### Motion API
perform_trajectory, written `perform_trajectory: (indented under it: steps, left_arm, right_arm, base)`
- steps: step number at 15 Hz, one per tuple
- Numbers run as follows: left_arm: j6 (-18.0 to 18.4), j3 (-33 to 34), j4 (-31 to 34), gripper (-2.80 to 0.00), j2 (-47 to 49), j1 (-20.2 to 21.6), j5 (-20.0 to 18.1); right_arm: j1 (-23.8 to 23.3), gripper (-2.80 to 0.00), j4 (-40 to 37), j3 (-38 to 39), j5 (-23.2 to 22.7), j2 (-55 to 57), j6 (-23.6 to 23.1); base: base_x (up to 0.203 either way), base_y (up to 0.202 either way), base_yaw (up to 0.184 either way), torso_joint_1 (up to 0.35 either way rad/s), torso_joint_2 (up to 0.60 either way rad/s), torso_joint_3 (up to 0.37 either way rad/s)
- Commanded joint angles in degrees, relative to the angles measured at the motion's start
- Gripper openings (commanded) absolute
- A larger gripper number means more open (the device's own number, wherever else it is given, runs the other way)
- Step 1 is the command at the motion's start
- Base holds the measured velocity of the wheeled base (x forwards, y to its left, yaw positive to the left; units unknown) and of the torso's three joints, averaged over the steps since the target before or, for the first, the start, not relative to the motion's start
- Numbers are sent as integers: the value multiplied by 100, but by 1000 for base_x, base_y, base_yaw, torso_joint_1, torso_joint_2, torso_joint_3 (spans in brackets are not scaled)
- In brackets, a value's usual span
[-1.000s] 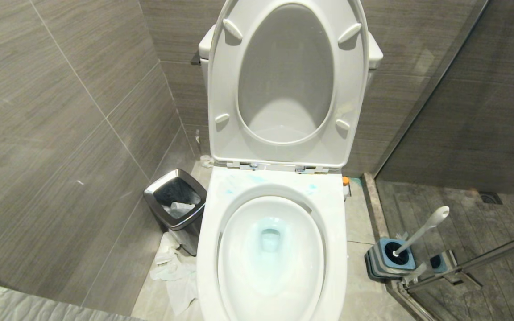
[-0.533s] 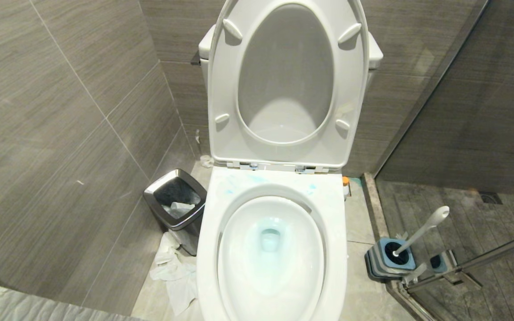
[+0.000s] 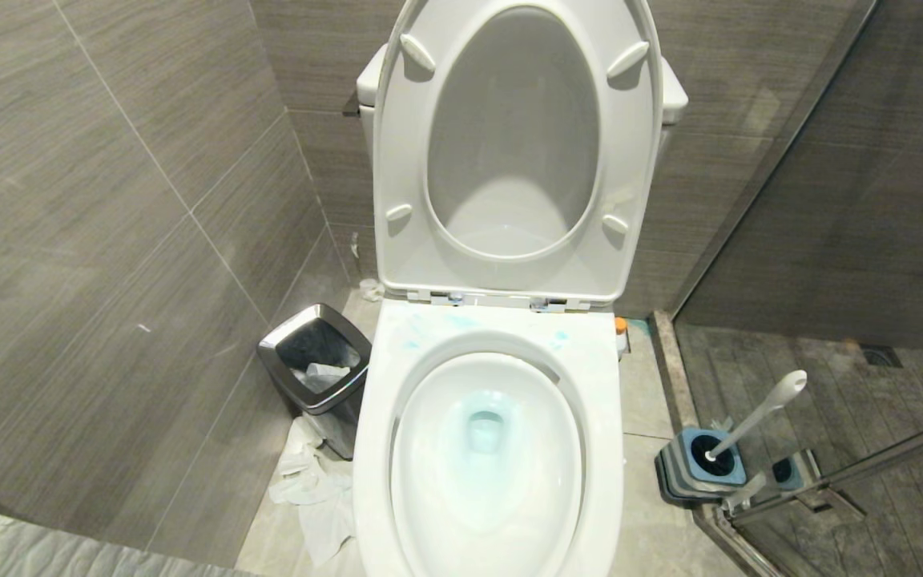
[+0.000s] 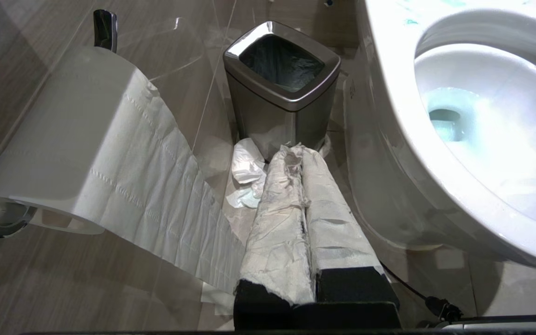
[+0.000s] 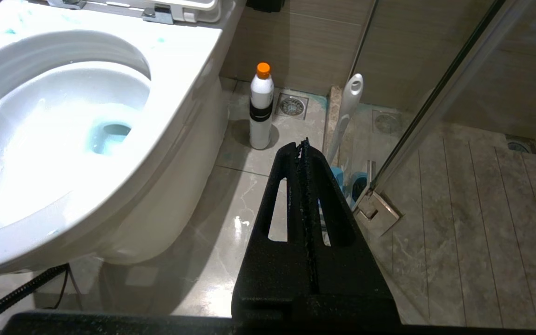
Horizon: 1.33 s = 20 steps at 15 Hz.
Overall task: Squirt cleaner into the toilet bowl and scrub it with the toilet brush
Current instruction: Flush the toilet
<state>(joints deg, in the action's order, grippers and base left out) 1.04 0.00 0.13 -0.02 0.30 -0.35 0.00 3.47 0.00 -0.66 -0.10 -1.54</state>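
The white toilet bowl (image 3: 607,417) stands open in the middle of the head view. Pale blue cleaner (image 3: 484,429) tints its water and smears the back rim (image 3: 429,327). To the bowl's right, the toilet brush (image 3: 758,410) leans in its blue-and-grey holder (image 3: 698,473); its white handle (image 5: 348,109) also shows in the right wrist view. My left gripper (image 4: 296,151) hangs low beside the bowl's left side, shut and holding nothing, its fingers wrapped in white paper. On the bowl's right side my black right gripper (image 5: 301,144) is shut and empty. Neither shows in the head view.
Seat and lid (image 3: 509,144) are raised. A white bottle with an orange cap (image 5: 261,109) stands on the floor right of the bowl. A steel-rimmed bin (image 3: 316,361) and crumpled paper (image 3: 313,489) lie to the left, near a toilet roll (image 4: 72,139). A glass shower door (image 3: 838,481) is on the right.
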Motion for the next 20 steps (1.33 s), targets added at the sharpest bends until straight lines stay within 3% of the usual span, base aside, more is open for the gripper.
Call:
perform_trajectory:
  steps: [1, 4, 7, 12, 14, 16, 20]
  left_arm:
    - [2, 9, -5, -280, 2, 5, 9]
    - [169, -17, -28, -280, 2, 5, 9]
    - [467, -375, -441, -280, 2, 5, -137]
    - [602, -1972, 136, -280, 303, 6, -420]
    - [606, -2678, 447, -280, 1174, 29, -482]
    - [587, -3356, 480, -280, 2215, 174, -825]
    - [598, -4330, -198, -280, 4409, 219, -1653]
  right_arm:
    - [0, -280, 4, 141, 1, 10, -4]
    - [0, -280, 4, 141, -4, 10, -4]
    - [0, -280, 4, 141, -4, 10, -4]
    - [0, -280, 4, 141, -4, 10, -4]
    - [0, -280, 4, 141, 3, 10, -4]
    - [0, -280, 4, 141, -4, 10, -4]
    - [0, -280, 4, 141, -4, 10, -4]
  base:
    - [0, 0, 0, 0, 0, 0]
    - [0, 0, 0, 0, 0, 0]
    - [0, 0, 0, 0, 0, 0]
    - [0, 0, 0, 0, 0, 0]
    - [0, 0, 0, 0, 0, 0]
    - [0, 0, 0, 0, 0, 0]
    - [0, 0, 0, 0, 0, 0]
